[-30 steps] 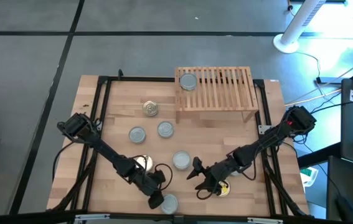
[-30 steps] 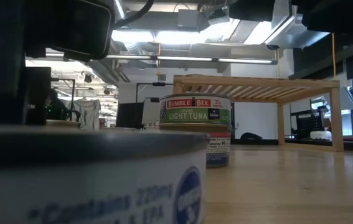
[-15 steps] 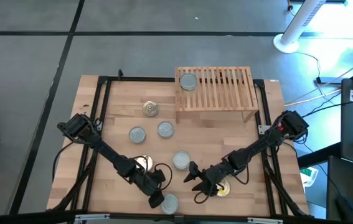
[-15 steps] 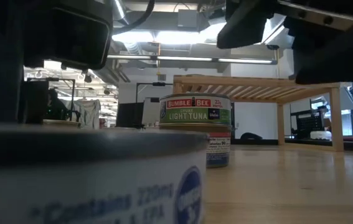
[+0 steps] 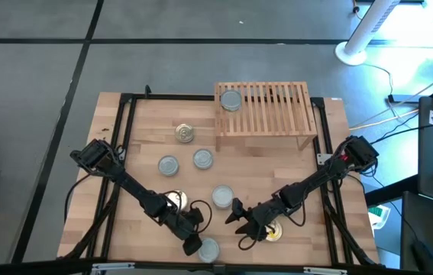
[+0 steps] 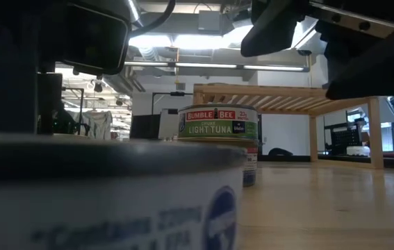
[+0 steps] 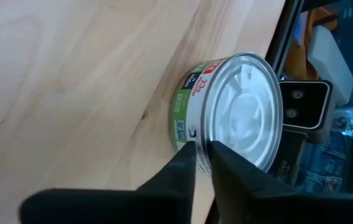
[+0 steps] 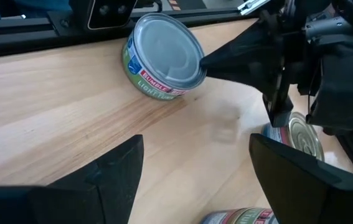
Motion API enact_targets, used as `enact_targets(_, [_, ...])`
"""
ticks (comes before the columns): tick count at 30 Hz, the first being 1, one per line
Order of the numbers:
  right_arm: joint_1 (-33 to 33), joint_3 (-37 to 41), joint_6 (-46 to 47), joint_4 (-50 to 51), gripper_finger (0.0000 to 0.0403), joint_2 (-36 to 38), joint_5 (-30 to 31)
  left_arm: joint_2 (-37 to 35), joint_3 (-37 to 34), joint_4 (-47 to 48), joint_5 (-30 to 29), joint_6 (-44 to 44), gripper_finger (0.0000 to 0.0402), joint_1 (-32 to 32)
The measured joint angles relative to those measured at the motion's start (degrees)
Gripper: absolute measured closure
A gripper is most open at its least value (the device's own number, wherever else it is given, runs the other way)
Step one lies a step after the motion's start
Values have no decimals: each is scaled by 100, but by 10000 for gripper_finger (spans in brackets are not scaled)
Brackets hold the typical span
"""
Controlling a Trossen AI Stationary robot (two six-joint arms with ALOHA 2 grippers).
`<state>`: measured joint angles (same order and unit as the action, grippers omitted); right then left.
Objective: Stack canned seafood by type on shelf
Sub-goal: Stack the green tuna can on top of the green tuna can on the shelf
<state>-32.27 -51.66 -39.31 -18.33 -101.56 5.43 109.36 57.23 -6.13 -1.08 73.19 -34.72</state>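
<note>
From above I see plank table [image 5: 147, 145], grey floor, one tin [image 5: 231, 100] on the shelf [image 5: 273, 111]. Left wrist: left gripper [image 7: 202, 163] pinches the silver-topped can [image 7: 235, 109] rim, probably. Right wrist: right gripper [image 8: 192, 165] spread wide, empty.

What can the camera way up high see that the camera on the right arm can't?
Only the high view shows the whole table, the slatted shelf with one silver-topped can on it, and the cans lying farther up the table.

Only the right wrist view shows the green label on the silver-topped tuna can, and how the left end effector pinches at that can's rim.

Both show that can at the table's near edge, the left end effector at it, a gold-topped can, and the right end effector standing open over bare wood.
</note>
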Motion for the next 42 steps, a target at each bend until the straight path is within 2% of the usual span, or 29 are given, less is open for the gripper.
enact_targets(4, [0,0,0,-13,111,0,0,-2,4,-1,-6,46,397,0])
enact_targets(20, [0,0,-4,-129,111,2,2,9,-9,-57,13,325,400,286])
enact_targets(30, [4,0,-22,-50,111,4,-307,11,-13,-50,39,339,401,588])
enact_targets(42, [2,2,-50,49,111,-188,-230,13,-18,-46,92,707,401,741])
